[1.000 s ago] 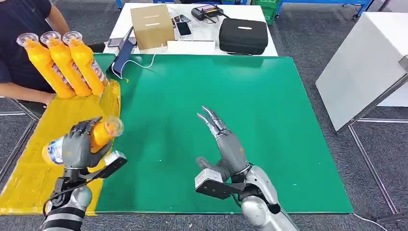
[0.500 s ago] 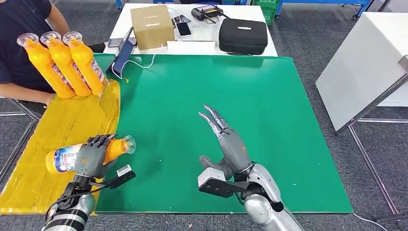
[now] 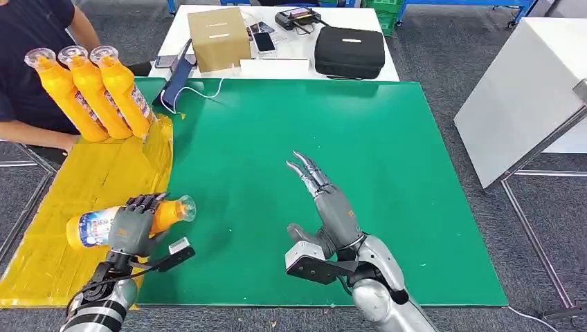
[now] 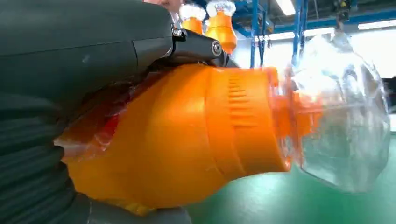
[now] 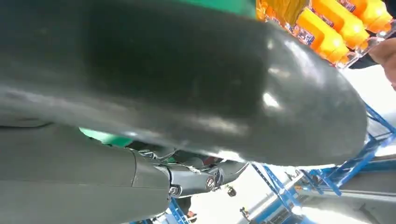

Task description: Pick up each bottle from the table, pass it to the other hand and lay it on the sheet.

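The left hand (image 3: 130,228) holds an orange bottle (image 3: 131,219) on its side, the fingers wrapped around the middle of the body, with the clear cap pointing toward the green mat (image 3: 387,138) and the labelled base pointing away from it. The bottle hangs low over the yellow sheet (image 3: 83,187), close to the edge where the sheet meets the mat; I cannot tell if it already touches the sheet. In the left wrist view the orange shoulder and the clear cap (image 4: 341,112) are very near, and the dark fingers (image 4: 196,46) lie across the bottle. The right hand (image 3: 331,207) is over the green mat, well apart from the bottle, with the fingers stretched and a little apart, and nothing in it. Three other bottles (image 3: 93,93) stand side by side at the far end of the sheet, near a person's arm (image 3: 34,131). I judge that the step in hand is the laying down, since the bottle is with the hand on the sheet's side. The next move probably asks to lower the bottle until it rests flat, then to open the fingers slowly, because a round bottle on its side can roll toward the mat.
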Robot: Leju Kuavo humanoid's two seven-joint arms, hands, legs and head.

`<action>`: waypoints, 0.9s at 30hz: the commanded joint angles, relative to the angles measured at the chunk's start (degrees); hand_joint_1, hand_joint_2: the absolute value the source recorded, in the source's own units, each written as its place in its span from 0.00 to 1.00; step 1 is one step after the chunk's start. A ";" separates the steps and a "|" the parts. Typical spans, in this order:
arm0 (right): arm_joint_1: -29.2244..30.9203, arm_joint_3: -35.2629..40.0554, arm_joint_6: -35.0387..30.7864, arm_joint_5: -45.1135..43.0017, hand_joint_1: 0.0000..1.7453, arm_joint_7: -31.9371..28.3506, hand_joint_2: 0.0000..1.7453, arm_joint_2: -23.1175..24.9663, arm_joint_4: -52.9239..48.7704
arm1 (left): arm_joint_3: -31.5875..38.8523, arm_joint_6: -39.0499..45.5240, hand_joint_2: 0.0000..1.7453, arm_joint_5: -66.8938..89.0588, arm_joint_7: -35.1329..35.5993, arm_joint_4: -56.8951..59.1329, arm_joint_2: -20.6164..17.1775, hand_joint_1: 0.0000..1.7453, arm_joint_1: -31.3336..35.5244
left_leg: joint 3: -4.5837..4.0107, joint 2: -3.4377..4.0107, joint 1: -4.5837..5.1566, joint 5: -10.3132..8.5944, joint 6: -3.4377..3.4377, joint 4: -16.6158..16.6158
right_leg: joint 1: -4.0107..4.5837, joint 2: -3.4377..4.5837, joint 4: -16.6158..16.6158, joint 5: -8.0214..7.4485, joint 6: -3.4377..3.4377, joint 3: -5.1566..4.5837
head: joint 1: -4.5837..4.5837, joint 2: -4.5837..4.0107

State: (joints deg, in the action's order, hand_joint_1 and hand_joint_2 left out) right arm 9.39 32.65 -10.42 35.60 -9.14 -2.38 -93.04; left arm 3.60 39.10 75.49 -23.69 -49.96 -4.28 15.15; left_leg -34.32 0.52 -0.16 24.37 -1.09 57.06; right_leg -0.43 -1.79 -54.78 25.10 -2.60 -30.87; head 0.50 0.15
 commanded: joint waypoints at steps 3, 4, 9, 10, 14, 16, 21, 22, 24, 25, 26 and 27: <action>3.24 1.01 1.08 -0.39 0.00 0.26 0.00 0.03 4.67 | -7.14 -4.49 0.00 -2.30 2.44 4.54 -2.25 0.00 1.80 | 0.07 -0.05 -0.03 -0.01 0.02 0.00 | 0.01 0.07 0.02 0.03 0.06 0.08 | 0.04 0.00; 3.10 0.98 1.06 -0.28 0.00 0.31 0.00 0.12 4.69 | -7.24 -4.83 0.00 -2.47 2.96 3.83 -2.63 0.00 1.66 | 0.06 -0.02 -0.02 -0.02 0.01 -0.02 | 0.00 0.07 0.02 0.01 0.05 0.08 | 0.02 0.00; 2.67 0.54 1.46 0.72 0.00 1.10 0.00 1.12 7.31 | -6.36 -9.82 0.00 -7.66 1.54 -7.40 -8.76 0.00 -0.97 | 0.08 0.03 -0.03 0.01 0.06 0.01 | 0.01 0.17 -0.02 0.03 0.11 0.07 | 0.00 0.00; 2.75 0.47 1.44 0.70 0.00 1.05 0.00 1.39 7.86 | -5.55 -11.82 0.00 -8.07 1.34 -8.84 -9.33 0.00 -1.55 | 0.03 0.09 -0.07 0.01 0.06 0.04 | 0.05 0.20 -0.01 0.00 0.10 0.03 | 0.02 0.00; 3.25 0.84 1.48 0.90 0.00 0.94 0.00 2.00 8.91 | -4.70 -12.78 0.00 -7.79 0.59 -8.52 -8.75 0.00 -1.80 | 0.05 0.14 -0.04 -0.01 0.04 -0.02 | 0.03 0.22 -0.01 -0.01 0.08 -0.02 | 0.00 0.00; 3.24 0.91 1.48 0.95 0.00 0.93 0.00 2.05 8.89 | -4.77 -12.58 0.00 -7.70 0.52 -8.28 -8.50 0.00 -1.74 | 0.08 0.02 -0.03 -0.01 0.04 -0.03 | 0.01 0.12 -0.05 0.03 0.09 0.02 | 0.00 0.00; 3.09 0.86 1.42 1.02 0.00 0.92 0.00 1.98 8.70 | -4.77 -11.66 0.00 -7.41 0.70 -7.09 -8.00 0.00 -0.91 | 0.01 0.00 -0.02 -0.04 0.04 -0.01 | -0.01 0.07 -0.07 0.04 0.09 0.01 | 0.02 0.00; 2.99 0.78 1.38 1.07 0.00 0.92 0.00 1.97 8.60 | -4.51 -11.15 0.00 -7.65 0.68 -7.25 -7.88 0.00 -0.85 | 0.06 0.02 -0.03 0.00 0.06 0.04 | -0.01 0.16 -0.11 0.07 0.12 0.05 | 0.02 0.00; 2.09 0.57 1.17 1.88 0.00 1.14 0.00 2.06 8.24 | -1.75 -9.91 0.00 -14.05 -1.56 -10.02 -5.34 0.00 -1.06 | -0.03 -0.07 0.01 -0.07 0.05 -0.02 | -0.04 -0.01 -0.06 0.04 0.09 -0.02 | 0.02 0.00; 1.50 0.45 1.06 2.40 0.00 1.30 0.00 2.15 8.07 | -0.57 -10.12 0.00 -16.73 -2.43 -12.19 -4.38 0.00 -1.24 | 0.07 -0.09 0.00 -0.03 0.09 0.01 | -0.03 0.06 -0.09 0.09 0.14 0.08 | 0.02 0.00; 0.67 0.20 0.77 3.08 0.00 1.56 0.00 2.34 7.87 | 1.31 -14.39 0.00 -24.21 -4.37 -15.09 -2.61 0.00 -0.97 | -0.02 -0.14 -0.02 -0.06 0.06 0.01 | -0.01 -0.04 -0.06 0.06 0.11 0.03 | 0.02 0.00; -0.16 -0.20 0.41 3.77 0.00 1.71 0.00 2.66 7.79 | 3.07 -22.78 0.00 -31.71 -3.90 -18.50 -1.54 0.00 0.04 | -0.06 -0.19 -0.02 -0.06 0.05 0.03 | 0.00 -0.10 -0.06 0.07 0.10 0.01 | 0.02 0.00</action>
State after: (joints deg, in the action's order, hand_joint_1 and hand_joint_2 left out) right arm 10.17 32.83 -9.14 37.16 -8.24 -0.26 -88.24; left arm -0.63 28.70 65.36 -23.87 -58.45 -11.91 12.89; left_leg -34.40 0.46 -0.12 24.30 -1.09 57.06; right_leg -0.49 -1.90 -54.85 25.14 -2.56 -30.96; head 0.52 0.15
